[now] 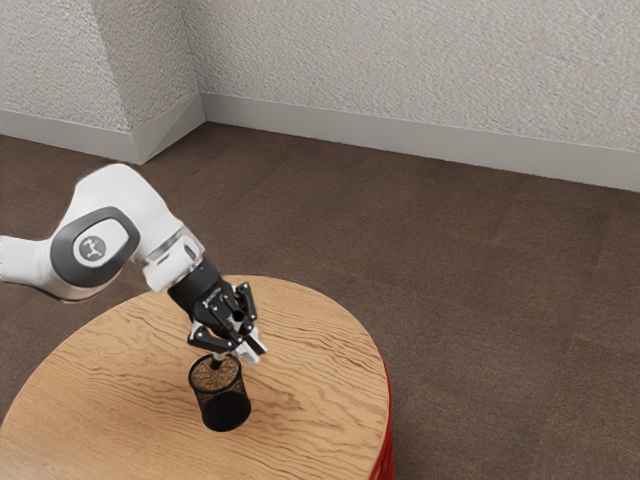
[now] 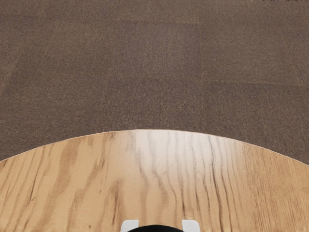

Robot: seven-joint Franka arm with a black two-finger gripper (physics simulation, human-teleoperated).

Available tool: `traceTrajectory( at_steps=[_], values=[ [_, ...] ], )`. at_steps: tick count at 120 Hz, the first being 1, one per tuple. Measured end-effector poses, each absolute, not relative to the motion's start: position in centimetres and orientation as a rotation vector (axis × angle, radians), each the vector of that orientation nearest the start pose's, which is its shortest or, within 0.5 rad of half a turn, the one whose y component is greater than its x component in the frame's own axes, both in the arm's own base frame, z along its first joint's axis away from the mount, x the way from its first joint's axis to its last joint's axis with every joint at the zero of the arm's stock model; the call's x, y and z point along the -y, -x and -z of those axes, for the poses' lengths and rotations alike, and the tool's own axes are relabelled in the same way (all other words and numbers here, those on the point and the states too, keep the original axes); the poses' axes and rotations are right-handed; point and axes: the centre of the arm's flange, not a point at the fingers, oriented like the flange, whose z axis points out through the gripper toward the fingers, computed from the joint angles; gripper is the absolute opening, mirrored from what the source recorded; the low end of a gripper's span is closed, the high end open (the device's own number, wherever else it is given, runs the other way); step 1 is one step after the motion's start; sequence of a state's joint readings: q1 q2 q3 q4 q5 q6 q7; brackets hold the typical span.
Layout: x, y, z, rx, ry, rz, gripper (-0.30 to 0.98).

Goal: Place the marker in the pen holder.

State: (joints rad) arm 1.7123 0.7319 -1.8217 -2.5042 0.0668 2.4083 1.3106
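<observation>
where the end effector (image 1: 237,355) overlaps, upright pen holder (image 1: 224,408), partly hidden

— What does the pen holder (image 1: 222,396) look like?
— A round black mesh cup with an open top, standing upright on the wooden table (image 1: 330,375), beneath the gripper (image 1: 253,349).
— And the marker (image 1: 217,362)?
— Hard to make out so near the gripper, but it seems to be the small piece with a dark end and a paler part above, at the holder's mouth. I can't tell its full length or exact tilt.
</observation>
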Motion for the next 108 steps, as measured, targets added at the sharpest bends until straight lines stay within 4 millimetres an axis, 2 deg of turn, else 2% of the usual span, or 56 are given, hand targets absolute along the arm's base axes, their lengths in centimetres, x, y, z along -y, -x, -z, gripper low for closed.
traceTrajectory(
  at_steps=[9,25,49,73,108],
  values=[
    [5.7,-45.6,-35.0,-2.401,2.609,0.83,-0.05],
    [5.0,-46.0,-34.1,-2.376,2.635,0.865,-0.05],
    [3.5,-46.3,-33.3,-2.275,2.748,1.001,-0.05],
    [1.1,-46.4,-30.9,-2.116,2.939,1.15,-0.05],
    [-0.5,-45.8,-27.4,-2.107,2.972,1.263,-0.05]
  ],
)
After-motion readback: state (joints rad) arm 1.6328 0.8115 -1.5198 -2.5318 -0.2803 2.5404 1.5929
